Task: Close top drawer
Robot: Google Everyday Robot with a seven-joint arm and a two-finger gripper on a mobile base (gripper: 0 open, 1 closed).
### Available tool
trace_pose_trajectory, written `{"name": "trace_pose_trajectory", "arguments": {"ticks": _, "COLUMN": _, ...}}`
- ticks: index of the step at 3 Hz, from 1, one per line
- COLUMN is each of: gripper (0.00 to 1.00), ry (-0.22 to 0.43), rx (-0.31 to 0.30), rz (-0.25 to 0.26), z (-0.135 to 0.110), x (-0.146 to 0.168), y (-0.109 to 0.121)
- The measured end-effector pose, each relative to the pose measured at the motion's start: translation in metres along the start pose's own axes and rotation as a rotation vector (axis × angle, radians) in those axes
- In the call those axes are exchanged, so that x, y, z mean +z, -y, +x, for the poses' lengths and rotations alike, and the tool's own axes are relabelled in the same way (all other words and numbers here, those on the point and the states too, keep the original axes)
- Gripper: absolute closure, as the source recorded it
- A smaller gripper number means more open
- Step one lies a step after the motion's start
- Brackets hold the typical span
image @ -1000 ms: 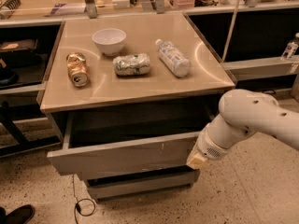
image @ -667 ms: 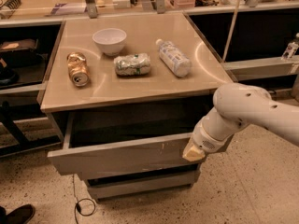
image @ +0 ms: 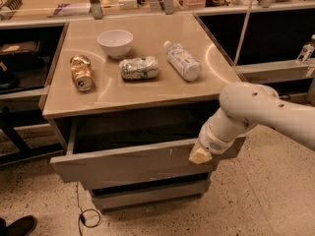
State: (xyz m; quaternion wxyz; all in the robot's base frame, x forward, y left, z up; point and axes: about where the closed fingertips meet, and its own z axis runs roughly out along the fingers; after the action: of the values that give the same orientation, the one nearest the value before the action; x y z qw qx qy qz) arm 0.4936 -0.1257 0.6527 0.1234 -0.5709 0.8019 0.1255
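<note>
In the camera view, the only view, the table (image: 147, 90) stands in the middle. The top drawer (image: 128, 165) is open: its grey front panel stands out well in front of the table's front edge, and the dark inside of the drawer shows between the panel and that edge. The long axis of the panel runs left to right, parallel with the front edge, so closing means moving it straight toward the back edge. The arm comes in from the right, and the gripper (image: 200, 155) is at the right end of the panel, below the front right corner of the table. Its pale tip seems to touch the upper part of the panel from the outside. I cannot tell whether the gripper is open or closed, and it does not seem to hold anything. The drawer therefore lies behind the gripper, on the side of the table, which is the correct side for a push. The contact is far from the middle of the long panel, so I judge that the push can turn the drawer a little and make it jam; it should go straight toward the back edge. A lower drawer (image: 147, 194) below is also a little open. On the table top are a bowl (image: 115, 43), two cans (image: 81, 73) and a bottle (image: 182, 60), all away from the push.
</note>
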Motion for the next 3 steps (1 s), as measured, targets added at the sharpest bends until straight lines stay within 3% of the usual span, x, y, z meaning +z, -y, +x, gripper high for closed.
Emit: {"name": "trace_pose_trajectory", "arguments": {"ticks": 3, "gripper": 0.11, "ry": 0.000, "rx": 0.000, "rz": 0.000, "z": 0.0000, "x": 0.0000, "y": 0.0000}}
